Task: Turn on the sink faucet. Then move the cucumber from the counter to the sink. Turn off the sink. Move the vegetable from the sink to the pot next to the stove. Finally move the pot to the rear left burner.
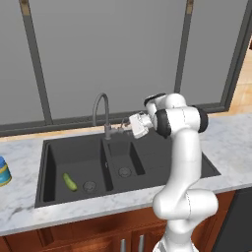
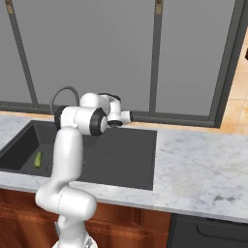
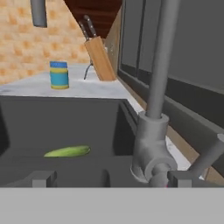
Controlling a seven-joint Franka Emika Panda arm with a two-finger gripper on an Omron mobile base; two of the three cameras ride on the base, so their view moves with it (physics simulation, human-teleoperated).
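The grey gooseneck sink faucet [image 1: 101,107] [image 2: 62,93] [image 3: 161,57] rises behind the dark double-basin sink [image 1: 162,158] [image 2: 123,151]. My gripper [image 1: 124,126] [image 3: 110,179] is open and hovers level with the faucet's base, with nothing between its fingers. The small lever handle [image 3: 211,152] sticks out just right of the right fingertip [image 3: 179,178]. The light green cucumber [image 1: 69,181] [image 2: 38,159] [image 3: 68,151] lies on the floor of the large left bowl. White marble counter [image 1: 231,140] [image 2: 203,169] surrounds the sink. The pot and the stove are out of view.
A blue and yellow can [image 1: 2,170] [image 3: 59,75] stands on the counter left of the sink, with a wooden knife block [image 3: 99,57] beyond it. A window with dark frames [image 1: 113,59] runs close behind the faucet. Open counter stretches to the right of the sink.
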